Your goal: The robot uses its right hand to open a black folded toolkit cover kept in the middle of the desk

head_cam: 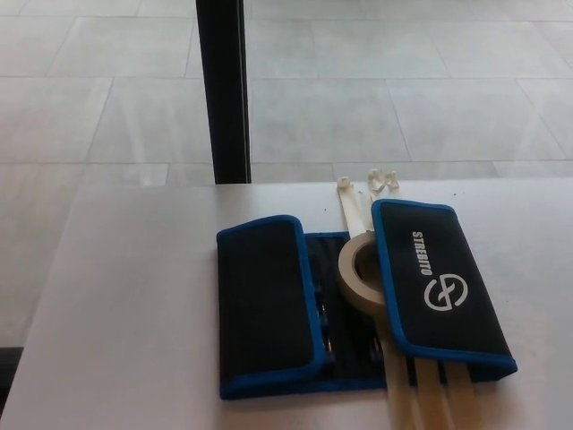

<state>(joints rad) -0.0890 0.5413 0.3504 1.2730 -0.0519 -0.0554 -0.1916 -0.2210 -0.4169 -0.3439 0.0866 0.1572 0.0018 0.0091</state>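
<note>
A black toolkit cover point(269, 309) with blue trim lies in the middle of the white desk point(125, 305). Its left flap point(264, 300) is folded inward over the middle. Its right flap point(439, 282), printed with a white logo and lettering, rests tilted over a roll of beige tape point(361, 271). Between the flaps a narrow strip of the inside point(345, 345) shows dark tool handles. Neither of my hands appears in the head view.
Several pale strips of tape stick out from under the cover at the back, and more point(430, 403) at the front edge. A black post point(224, 90) stands behind the desk on a grey tiled floor point(403, 98).
</note>
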